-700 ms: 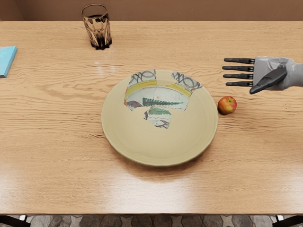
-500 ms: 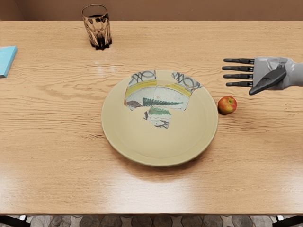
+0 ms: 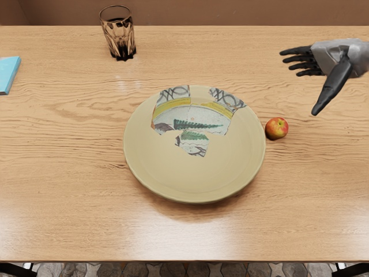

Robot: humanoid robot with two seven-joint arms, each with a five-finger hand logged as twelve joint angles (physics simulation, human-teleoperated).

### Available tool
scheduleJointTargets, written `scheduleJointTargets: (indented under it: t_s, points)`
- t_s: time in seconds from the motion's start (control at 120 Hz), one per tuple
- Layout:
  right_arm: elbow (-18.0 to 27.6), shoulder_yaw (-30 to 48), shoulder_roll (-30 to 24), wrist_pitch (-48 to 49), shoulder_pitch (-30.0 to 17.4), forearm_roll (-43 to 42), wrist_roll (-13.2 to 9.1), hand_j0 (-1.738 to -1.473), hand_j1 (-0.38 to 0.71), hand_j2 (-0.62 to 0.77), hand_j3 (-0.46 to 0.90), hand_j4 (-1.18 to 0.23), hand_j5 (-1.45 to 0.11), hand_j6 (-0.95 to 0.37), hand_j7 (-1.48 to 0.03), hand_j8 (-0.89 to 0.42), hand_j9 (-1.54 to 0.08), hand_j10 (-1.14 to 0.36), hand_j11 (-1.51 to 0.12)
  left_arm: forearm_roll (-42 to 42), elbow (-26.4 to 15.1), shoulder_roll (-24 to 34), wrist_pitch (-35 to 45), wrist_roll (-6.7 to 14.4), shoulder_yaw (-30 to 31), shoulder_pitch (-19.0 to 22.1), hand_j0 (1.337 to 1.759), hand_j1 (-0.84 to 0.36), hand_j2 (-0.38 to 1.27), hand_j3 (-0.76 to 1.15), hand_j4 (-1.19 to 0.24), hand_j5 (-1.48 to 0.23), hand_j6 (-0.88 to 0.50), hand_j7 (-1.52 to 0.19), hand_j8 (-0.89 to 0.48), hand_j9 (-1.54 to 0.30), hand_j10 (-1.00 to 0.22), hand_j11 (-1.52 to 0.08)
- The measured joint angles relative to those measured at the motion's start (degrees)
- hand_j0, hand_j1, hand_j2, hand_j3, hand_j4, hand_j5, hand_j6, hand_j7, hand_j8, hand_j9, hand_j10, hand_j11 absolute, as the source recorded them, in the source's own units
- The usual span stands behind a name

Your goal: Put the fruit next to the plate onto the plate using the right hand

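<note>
Fingers of the right hand are spread wide and hold nothing, and the thumb slants down toward the near side. The arm comes in from the right edge, and the hand shows over the far right part of the table, touching nothing that can be seen. The apple, red and yellow, lies on the wood nearer than the hand, apart from it and just right of the plate, off its rim. The plate is large and beige, with a patchy painted pattern on its far half. A dark glass stands far left of centre. A flat blue thing is cut off by the left edge. A brown wall runs behind the table, and tiled floor shows below its near edge.
</note>
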Motion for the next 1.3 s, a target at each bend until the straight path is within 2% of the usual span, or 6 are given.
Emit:
scheduleJointTargets:
  t_s: [0.233,0.5,0.6,0.883,1.3]
  points:
    - [8.7,0.0,0.1,-7.7,-2.4,-13.8,1.5,-1.658,-0.35,0.00,0.00,0.00,0.00,0.00,0.00,0.00,0.00,0.00,0.00,0.0,0.0,0.0,0.0,0.0,0.0,0.0,1.658,0.35,0.00,0.00,0.00,0.00,0.00,0.00,0.00,0.00,0.00,0.00]
    - [14.4,-0.1,0.4,-19.1,-7.8,-22.4,2.2,-1.658,-0.35,0.00,0.00,-0.01,0.00,-0.01,0.00,-0.01,0.00,-0.01,0.00,0.0,0.0,0.0,0.0,0.0,0.0,0.0,1.658,0.35,0.00,0.00,0.00,0.00,0.00,0.00,0.00,0.00,0.00,0.00]
    - [15.1,-0.2,1.5,-21.2,-9.5,-24.2,2.5,-1.658,-0.33,0.00,0.00,-0.02,-0.02,-0.02,-0.02,-0.02,-0.02,-0.02,-0.02,0.0,0.0,0.0,0.0,0.0,0.0,0.0,1.658,0.35,0.00,0.00,0.00,0.00,0.00,0.00,0.00,0.00,0.00,0.00]
    - [15.6,-1.3,3.8,-22.5,-12.0,-26.7,2.5,-1.658,-0.20,-0.02,0.00,-0.13,-0.17,-0.13,-0.17,-0.13,-0.17,-0.13,-0.17,0.0,0.0,0.0,0.0,0.0,0.0,0.0,1.658,0.35,0.00,0.00,0.00,0.00,0.00,0.00,0.00,0.00,0.00,0.00]
    - [15.8,-4.3,5.9,-26.5,-14.0,-34.5,2.2,-1.658,-0.14,-0.03,0.00,-0.18,-0.23,-0.18,-0.23,-0.18,-0.23,-0.18,-0.23,0.0,0.0,0.0,0.0,0.0,0.0,0.1,1.658,0.35,0.00,0.00,0.00,0.00,0.00,0.00,0.00,0.00,0.00,0.00]
